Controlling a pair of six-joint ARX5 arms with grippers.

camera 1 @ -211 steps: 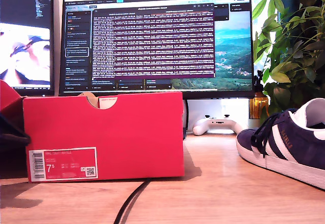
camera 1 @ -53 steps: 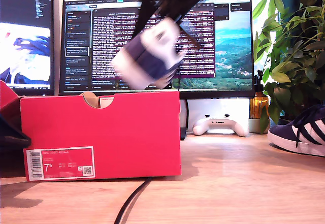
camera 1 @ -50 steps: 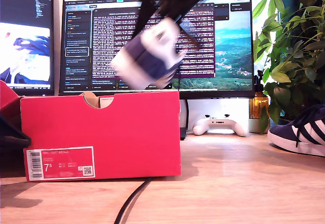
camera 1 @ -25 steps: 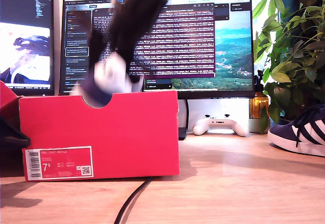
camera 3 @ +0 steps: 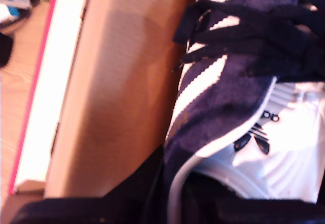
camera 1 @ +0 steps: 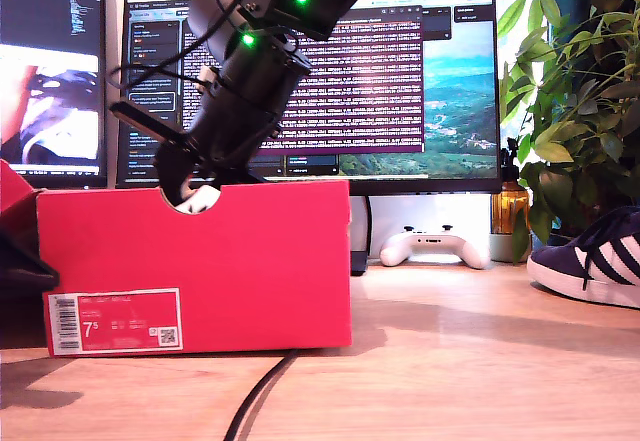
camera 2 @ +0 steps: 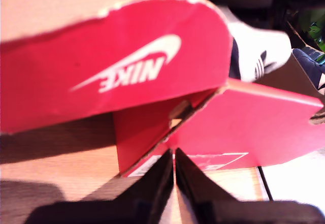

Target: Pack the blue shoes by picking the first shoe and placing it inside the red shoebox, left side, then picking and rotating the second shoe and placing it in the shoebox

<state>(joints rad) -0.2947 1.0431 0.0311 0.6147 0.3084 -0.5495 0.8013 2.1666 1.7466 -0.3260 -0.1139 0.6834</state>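
Shoe [camera 3: 223, 92] now sits lower inside red shoebox [camera 1: 250, 261], unblurred.

Wooden desk [camera 1: 450, 361]: red shoebox [camera 1: 200, 271], blue shoe [camera 1: 590, 261], controller [camera 1: 432, 248], cable [camera 1: 255, 396].

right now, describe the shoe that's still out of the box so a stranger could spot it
Start at the big monitor, then drop to the wooden desk at the exterior view's right edge, below the plant. The shoe there is navy with white stripes and sole, lying outside the red shoebox.

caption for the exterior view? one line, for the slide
An arm reaches into the red shoebox with one blue shoe; the other shoe waits at the exterior view's right.
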